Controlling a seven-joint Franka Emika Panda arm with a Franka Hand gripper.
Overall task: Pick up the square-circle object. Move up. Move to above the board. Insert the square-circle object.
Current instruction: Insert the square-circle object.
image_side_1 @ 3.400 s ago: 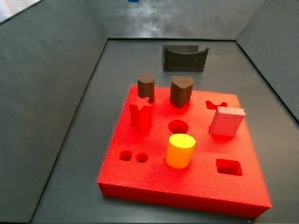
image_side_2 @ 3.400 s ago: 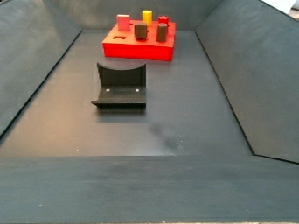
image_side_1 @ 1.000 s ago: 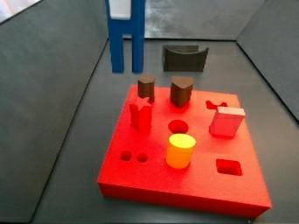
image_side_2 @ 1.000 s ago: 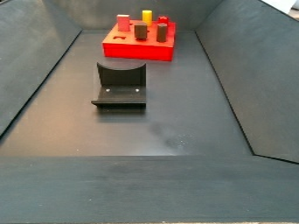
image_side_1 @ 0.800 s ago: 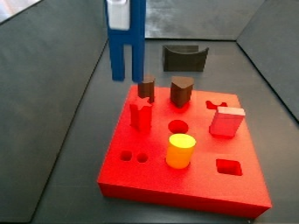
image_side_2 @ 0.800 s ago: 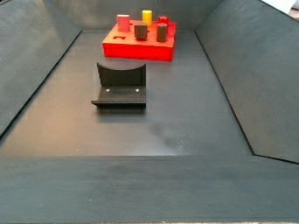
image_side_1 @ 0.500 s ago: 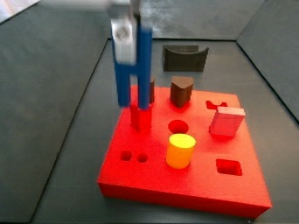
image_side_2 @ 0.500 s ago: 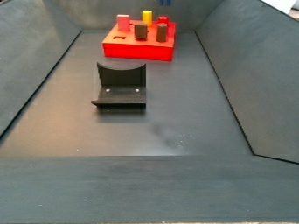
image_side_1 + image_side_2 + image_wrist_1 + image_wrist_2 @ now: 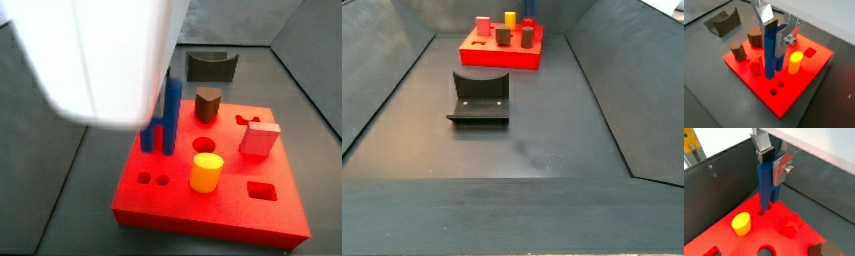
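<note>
The board [image 9: 794, 97] lay flat on the dark floor, filling the middle of both wrist views, with the fixture [image 9: 480, 97] well apart from it in a side view. Above the board, the end effector [image 9: 769, 170] was closed on the blue square-circle object [image 9: 773, 50], held upright, lower end a little above the board beside the yellow cylinder [image 9: 795, 62].

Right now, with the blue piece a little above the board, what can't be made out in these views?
- Gripper: fingertips and grip on the blue piece unclear in both side views.
- Side view: a pale blur covers the gripper and the board's far corner.
- Other side view: board too small; blue piece barely shows.
- Blue piece's lower end and the two small holes: alignment unclear.
</note>
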